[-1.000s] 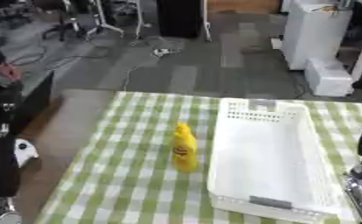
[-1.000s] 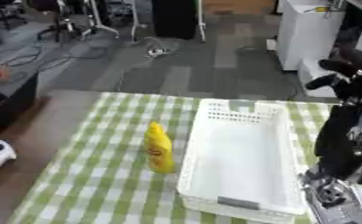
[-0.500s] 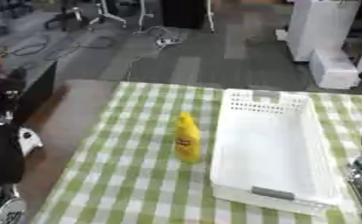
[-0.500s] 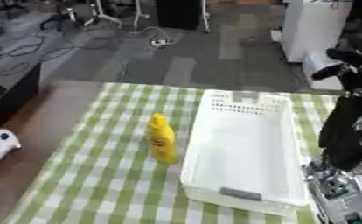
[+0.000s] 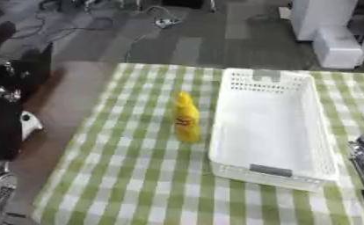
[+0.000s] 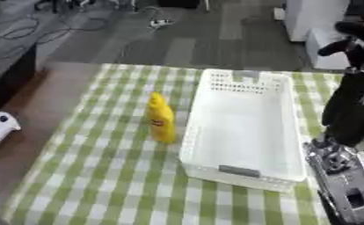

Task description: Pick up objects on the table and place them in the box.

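Across the last second the whole scene is being shifted by a head tilt only: the yellow bottle [image 5: 187, 117] is staying upright just left of the white box [image 5: 271, 127] on the checked counter [image 5: 131, 176], so no pick is judged begun and the box is lying bare. The bottle is showing a red label. The right arm is hanging right of the box; each robot hand is open and empty

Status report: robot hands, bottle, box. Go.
Right robot hand raised at the far right, holding nothing. Left robot hand at the far left. Yellow plastic squeeze bottle upright on the green checked tablecloth, just left of the empty white perforated plastic box. Path clear.
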Controlling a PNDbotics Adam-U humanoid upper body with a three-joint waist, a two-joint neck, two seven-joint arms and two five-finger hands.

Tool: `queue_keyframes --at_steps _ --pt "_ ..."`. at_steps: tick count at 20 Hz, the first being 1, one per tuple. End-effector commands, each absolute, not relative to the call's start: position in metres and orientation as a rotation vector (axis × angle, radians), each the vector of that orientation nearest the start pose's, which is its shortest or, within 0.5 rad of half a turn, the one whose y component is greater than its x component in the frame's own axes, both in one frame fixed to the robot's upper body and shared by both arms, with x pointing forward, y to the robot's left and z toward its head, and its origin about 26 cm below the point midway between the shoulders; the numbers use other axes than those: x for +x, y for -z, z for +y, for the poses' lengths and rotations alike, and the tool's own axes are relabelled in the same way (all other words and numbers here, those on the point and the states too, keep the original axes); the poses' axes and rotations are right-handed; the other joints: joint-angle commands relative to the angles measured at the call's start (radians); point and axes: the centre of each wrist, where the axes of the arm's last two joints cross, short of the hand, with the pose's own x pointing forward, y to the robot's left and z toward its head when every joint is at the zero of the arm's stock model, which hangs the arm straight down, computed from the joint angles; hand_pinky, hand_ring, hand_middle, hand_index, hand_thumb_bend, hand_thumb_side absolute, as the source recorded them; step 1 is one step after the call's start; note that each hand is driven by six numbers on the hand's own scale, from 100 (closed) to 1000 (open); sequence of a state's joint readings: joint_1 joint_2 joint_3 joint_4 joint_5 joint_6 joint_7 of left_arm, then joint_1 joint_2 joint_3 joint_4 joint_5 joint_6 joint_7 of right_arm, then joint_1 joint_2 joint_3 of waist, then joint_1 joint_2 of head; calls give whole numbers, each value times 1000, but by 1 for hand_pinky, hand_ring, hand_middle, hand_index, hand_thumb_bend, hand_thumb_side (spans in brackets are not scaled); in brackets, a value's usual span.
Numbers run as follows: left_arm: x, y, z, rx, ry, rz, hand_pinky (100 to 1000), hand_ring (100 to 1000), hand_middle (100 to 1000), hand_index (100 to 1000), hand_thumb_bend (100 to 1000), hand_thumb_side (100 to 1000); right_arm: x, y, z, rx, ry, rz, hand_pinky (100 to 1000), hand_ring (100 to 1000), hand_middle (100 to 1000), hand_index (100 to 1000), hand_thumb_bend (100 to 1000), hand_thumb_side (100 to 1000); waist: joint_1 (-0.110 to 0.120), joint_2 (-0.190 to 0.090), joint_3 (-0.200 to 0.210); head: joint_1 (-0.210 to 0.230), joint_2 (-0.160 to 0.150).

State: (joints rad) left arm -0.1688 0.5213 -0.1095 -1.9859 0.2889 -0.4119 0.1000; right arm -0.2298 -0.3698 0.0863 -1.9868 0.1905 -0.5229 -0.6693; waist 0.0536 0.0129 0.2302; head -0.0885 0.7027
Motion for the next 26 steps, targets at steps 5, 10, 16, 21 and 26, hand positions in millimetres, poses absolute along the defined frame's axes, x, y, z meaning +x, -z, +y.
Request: queue_keyframes --at_steps 5,10,16,21,26 --pt "290 -202 285 -8 554 -2453 900 639 873 1000 413 779 293 -184 -253 398 -218 3380 401 624 694 756 100 944 8 -11 -9 -11 8" --pt "297 -217 285 -16 636 -2416 884 619 856 1000 410 793 294 -186 -251 377 -213 3381 402 625 694 756 100 944 13 -10 -18 0 10" --pt "319 -218 294 18 699 -2338 888 616 858 1000 390 823 294 -187 -249 352 -201 3388 402 625 694 756 100 944 17 -10 -27 5 24" --pt "338 -214 301 75 759 -2290 890 620 861 1000 389 829 295 -187 -247 333 -192 3394 401 625 695 757 100 944 19 -8 -34 12 24" --pt "353 -213 306 144 843 -2257 904 640 870 1000 384 848 295 -189 -246 318 -190 3393 402 626 695 757 100 944 21 -7 -39 13 23"
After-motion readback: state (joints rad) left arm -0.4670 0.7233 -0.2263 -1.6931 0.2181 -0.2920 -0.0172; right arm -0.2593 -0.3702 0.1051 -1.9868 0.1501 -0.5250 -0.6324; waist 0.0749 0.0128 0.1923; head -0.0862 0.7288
